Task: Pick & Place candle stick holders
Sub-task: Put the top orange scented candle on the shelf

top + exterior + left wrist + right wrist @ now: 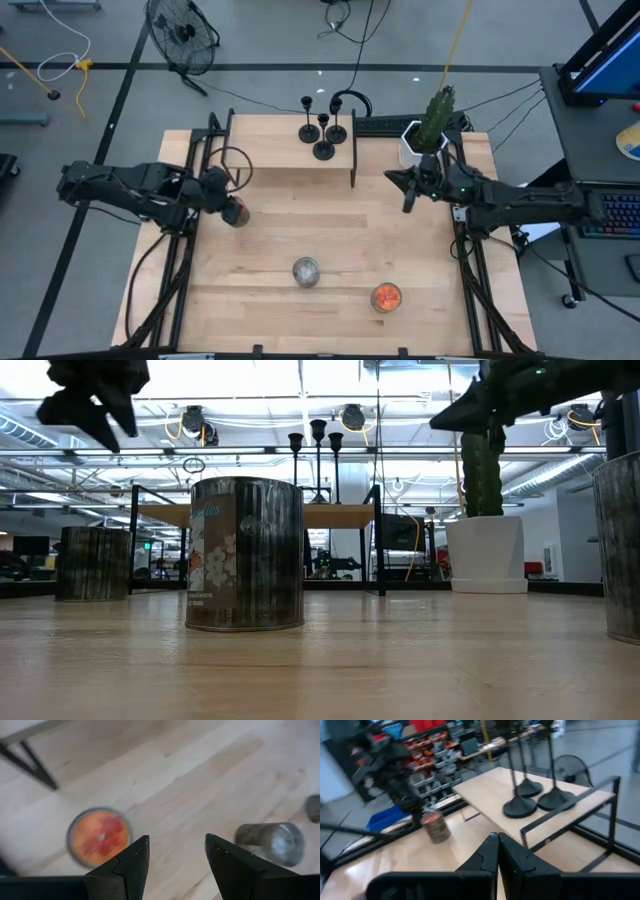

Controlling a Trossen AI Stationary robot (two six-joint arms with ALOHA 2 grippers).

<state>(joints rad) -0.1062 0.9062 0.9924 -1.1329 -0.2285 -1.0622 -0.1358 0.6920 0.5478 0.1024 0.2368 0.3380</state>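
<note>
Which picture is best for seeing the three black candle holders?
The right wrist view: the candle stick holders stand close, their disc bases clear on the raised shelf. The high view shows them small from above. The low view shows their cups and stems far off. The left wrist view misses them.

This was a robotics lab in an open industrial hall. A wooden bench (330, 235) stood on a grey concrete floor (100, 110) marked with dark tape lines, with loose cables (350, 25) and a floor fan (182, 35) nearby. Exposed ceiling ducts (250, 420), strip lighting and storage shelving (427, 757) showed beyond.
</note>
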